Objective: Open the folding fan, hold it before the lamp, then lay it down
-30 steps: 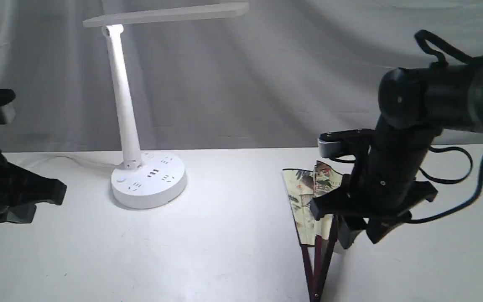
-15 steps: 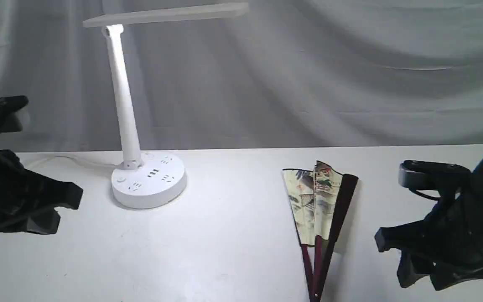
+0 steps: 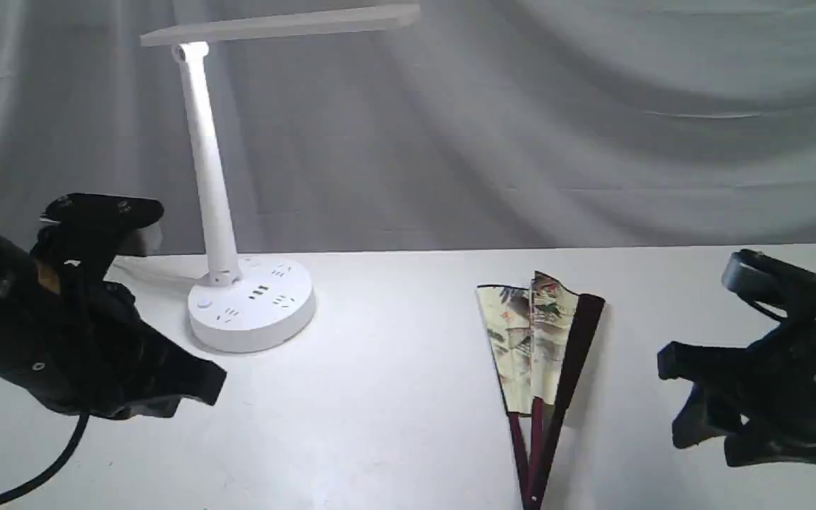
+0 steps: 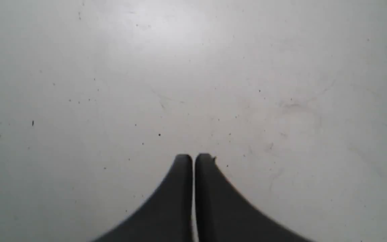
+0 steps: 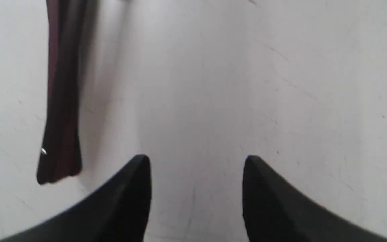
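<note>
fan (image 3: 539, 340) is lying on the tabletop (image 3: 394, 411) only partly spread, well apart from the lamp (image 3: 213, 177), my left gripper (image 4: 193, 158) is pinched together on nothing and my right gripper (image 5: 197, 159) gapes empty near it, so I'd guess barely started or already laid down

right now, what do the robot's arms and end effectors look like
Both arms are matte black. The left arm has a black cable hanging off it and carries a black camera block on its wrist; the right arm bears a similar block. The left end effector and right end effector each have two black fingers, broad at the base and tapering to rounded tips.
</note>
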Motion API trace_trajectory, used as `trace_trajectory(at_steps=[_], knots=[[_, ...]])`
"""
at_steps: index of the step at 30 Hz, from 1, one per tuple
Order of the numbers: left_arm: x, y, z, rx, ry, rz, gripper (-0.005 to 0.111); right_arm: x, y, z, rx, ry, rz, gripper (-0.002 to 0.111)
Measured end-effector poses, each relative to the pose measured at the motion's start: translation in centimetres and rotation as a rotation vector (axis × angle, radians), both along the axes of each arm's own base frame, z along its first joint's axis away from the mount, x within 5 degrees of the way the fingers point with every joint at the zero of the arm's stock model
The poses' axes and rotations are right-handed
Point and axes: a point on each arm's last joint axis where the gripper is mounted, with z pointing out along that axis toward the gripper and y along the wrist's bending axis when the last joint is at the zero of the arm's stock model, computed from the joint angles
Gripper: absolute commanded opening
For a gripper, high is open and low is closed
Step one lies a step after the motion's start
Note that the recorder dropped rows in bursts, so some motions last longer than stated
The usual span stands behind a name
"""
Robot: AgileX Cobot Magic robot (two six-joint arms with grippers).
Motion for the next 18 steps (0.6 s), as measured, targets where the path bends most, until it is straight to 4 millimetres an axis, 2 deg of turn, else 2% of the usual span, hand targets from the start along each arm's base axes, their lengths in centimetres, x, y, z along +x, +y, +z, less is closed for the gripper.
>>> trace_trajectory(at_steps=[9, 13, 18], knots=[[0.3, -0.1, 0.1, -0.008, -0.031, 0.002, 0.000, 1.4, -0.2, 0.6, 0.028, -0.141, -0.109, 0.043], [0.5, -0.1, -0.4, -0.002, -0.016, 0.001, 0.000, 1.7, -0.2, 0.7, 0.046, -0.169, -0.149, 0.043], [0.9, -0.3, -1.4, 0.008, 0.010, 0.001, 0.000, 2.4, 0.2, -1.1, 0.117, -0.143, -0.156, 0.043]])
